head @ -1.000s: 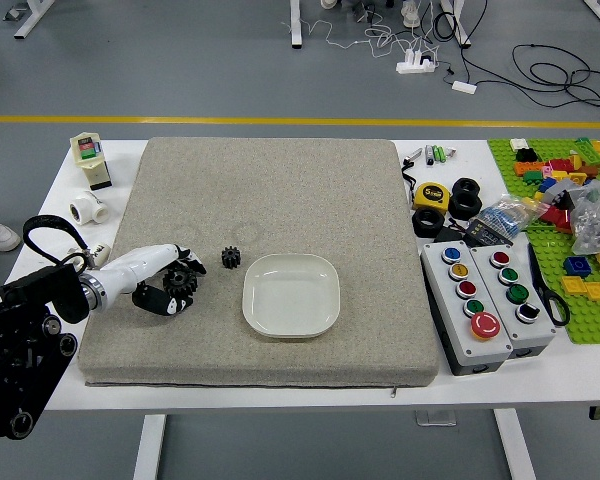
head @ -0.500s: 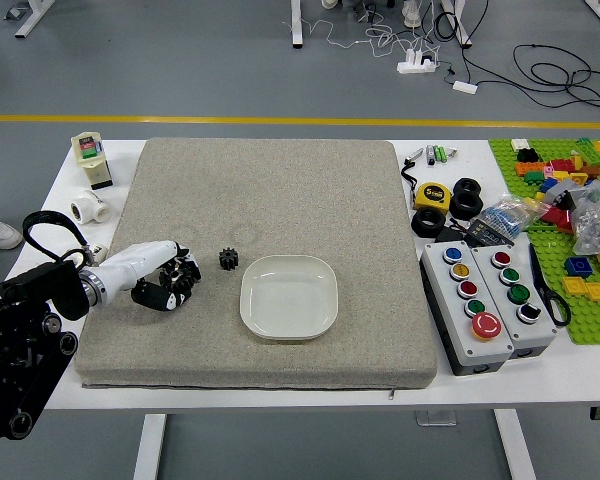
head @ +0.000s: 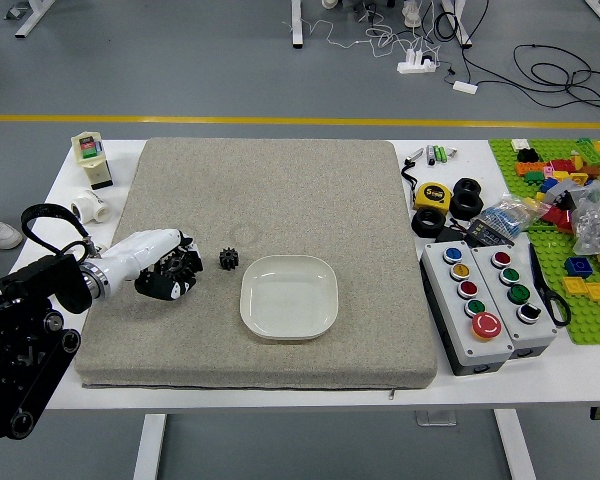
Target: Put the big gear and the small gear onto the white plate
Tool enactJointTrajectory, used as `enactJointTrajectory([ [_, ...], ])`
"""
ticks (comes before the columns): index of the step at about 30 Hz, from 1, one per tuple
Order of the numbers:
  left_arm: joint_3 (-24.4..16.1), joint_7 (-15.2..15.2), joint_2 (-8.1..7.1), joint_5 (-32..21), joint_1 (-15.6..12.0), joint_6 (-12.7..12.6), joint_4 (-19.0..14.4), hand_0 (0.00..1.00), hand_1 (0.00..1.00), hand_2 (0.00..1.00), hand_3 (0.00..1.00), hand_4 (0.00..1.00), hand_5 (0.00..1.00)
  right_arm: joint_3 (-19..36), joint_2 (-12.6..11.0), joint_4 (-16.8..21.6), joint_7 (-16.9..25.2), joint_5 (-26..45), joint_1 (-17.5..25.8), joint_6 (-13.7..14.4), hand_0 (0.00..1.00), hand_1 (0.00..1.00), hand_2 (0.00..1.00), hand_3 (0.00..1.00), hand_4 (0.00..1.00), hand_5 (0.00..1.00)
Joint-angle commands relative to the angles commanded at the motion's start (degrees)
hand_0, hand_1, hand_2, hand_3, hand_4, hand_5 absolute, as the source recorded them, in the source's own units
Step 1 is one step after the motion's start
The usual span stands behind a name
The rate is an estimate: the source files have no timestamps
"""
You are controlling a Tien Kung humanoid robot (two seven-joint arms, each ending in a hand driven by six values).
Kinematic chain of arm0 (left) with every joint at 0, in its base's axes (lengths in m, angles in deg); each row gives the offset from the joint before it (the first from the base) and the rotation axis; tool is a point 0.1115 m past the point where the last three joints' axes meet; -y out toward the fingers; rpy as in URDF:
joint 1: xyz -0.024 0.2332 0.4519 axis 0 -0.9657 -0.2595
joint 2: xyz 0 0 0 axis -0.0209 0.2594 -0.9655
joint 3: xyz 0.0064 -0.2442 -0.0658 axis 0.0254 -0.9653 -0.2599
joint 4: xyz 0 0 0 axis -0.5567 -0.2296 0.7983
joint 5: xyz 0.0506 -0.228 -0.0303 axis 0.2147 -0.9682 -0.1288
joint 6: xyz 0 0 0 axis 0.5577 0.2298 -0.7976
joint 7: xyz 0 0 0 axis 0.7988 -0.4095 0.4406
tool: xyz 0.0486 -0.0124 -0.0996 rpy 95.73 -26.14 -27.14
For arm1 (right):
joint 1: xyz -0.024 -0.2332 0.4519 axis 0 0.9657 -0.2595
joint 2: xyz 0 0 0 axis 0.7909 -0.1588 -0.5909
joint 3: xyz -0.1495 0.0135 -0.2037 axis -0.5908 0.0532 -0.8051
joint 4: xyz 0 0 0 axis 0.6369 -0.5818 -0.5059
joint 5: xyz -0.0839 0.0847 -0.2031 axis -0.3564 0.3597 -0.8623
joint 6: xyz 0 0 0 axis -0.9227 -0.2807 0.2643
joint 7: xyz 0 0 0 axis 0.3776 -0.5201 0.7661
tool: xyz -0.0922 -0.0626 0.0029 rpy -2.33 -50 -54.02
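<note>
Left hand: your robot's black-and-white five-fingered left hand (head: pixel 168 270) is grasping the big black toothed gear (head: pixel 187 260), its fingers curling round it; they are hiding much of the rim.
Big gear: sitting within the grasp, left of the plate; whether it is hanging free or touching the grey cloth-covered mat (head: pixel 250 200), you cannot tell from this view.
Small gear: the small black toothed gear (head: pixel 229 259) is lying on the mat, between the hand and the plate, touching neither.
Step in hand (judged): you are securing the big gear for transfer; neither gear is resting on the plate, so both placements are pending.
Technique: you should be confirming a firm hold, then raising the gear before travelling right. The small gear is sitting near the direct path, so a low sweep would be risking a knock; you should be arcing over or passing on the near side.
Release: you should be aiming off-centre, leaving room for the second gear, and lowering before opening, since a drop might be sending it rolling.
White plate: the rounded-square, shallow white plate (head: pixel 289 297) is showing its bare inner surface.
Clear plastic bag: at far right, the bag (head: pixel 597 215) is holding small pieces, too jumbled to name.
</note>
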Motion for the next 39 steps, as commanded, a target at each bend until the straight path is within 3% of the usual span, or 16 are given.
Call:
enactJointTrajectory([
  [6,0.52,-0.27,0.02,0.0,0.05,-0.75,-0.89,0.273,0.314,0.399,0.492,0.002,0.002,-0.19,-0.01,0.0,0.01,0.31,0.01,0.05,0.657,0.67,0.746,0.556,0.753,0.613],
  [11,2.84,-0.41,-0.31,0.0,-0.08,-1.57,-4.56,0.273,0.312,0.398,0.489,0.002,0.002,-0.25,0.0,0.0,0.0,0.32,0.1,0.04,0.657,0.67,0.746,0.556,0.753,0.612],
  [15,7.29,-0.51,-0.75,0.0,0.07,-2.53,-8.43,0.278,0.315,0.4,0.49,0.002,0.002,-0.25,0.03,0.0,-0.04,0.18,0.2,-0.01,0.656,0.67,0.746,0.557,0.754,0.612],
  [19,11.72,-0.67,-0.98,0.0,0.45,-3.56,-10.29,0.278,0.315,0.4,0.49,0.002,0.002,-0.28,0.07,0.0,-0.07,0.12,0.32,-0.02,0.656,0.67,0.746,0.557,0.754,0.612],
  [20,12.92,-0.75,-1.0,0.0,0.62,-3.86,-10.41,0.302,0.363,0.437,0.532,0.141,0.002,-0.3,0.08,0.0,-0.07,0.14,0.35,-0.01,0.656,0.669,0.746,0.556,0.754,0.611],
  [25,18.04,-0.79,-0.31,0.0,2.02,-4.88,-7.88,0.302,0.363,0.437,0.532,0.141,0.002,-0.65,0.08,0.0,-0.06,0.42,0.42,0.03,0.656,0.669,0.746,0.556,0.754,0.611],
  [26,18.5,-0.75,-0.1,0.0,2.19,-5.19,-7.28,0.34,0.494,0.559,0.777,0.984,0.107,-0.78,0.07,0.0,-0.04,0.57,0.42,0.06,0.658,0.67,0.746,0.556,0.754,0.613],
  [31,19.33,-1.16,0.3,0.0,2.26,-6.49,-6.46,0.34,0.494,0.559,0.777,0.984,0.107,-0.99,0.01,0.0,0.03,0.87,0.52,0.09,0.658,0.67,0.746,0.556,0.754,0.613],
  [32,19.54,-1.43,0.37,0.0,2.25,-6.94,-6.45,0.444,0.629,0.792,0.944,0.998,0.252,-1.0,-0.01,0.0,0.04,0.88,0.53,0.09,0.658,0.67,0.746,0.557,0.754,0.614],
  [37,19.81,-1.97,0.5,0.0,2.39,-9.42,-6.36,0.444,0.629,0.792,0.944,0.998,0.252,-0.98,-0.06,0.0,0.04,0.9,0.46,0.09,0.658,0.67,0.746,0.557,0.754,0.614],
  [39,19.66,-2.16,0.48,0.0,2.46,-10.16,-6.41,0.449,0.631,0.812,0.998,0.998,0.288,-1.03,-0.09,0.0,0.04,0.97,0.38,0.1,0.658,0.67,0.745,0.557,0.755,0.611],
])
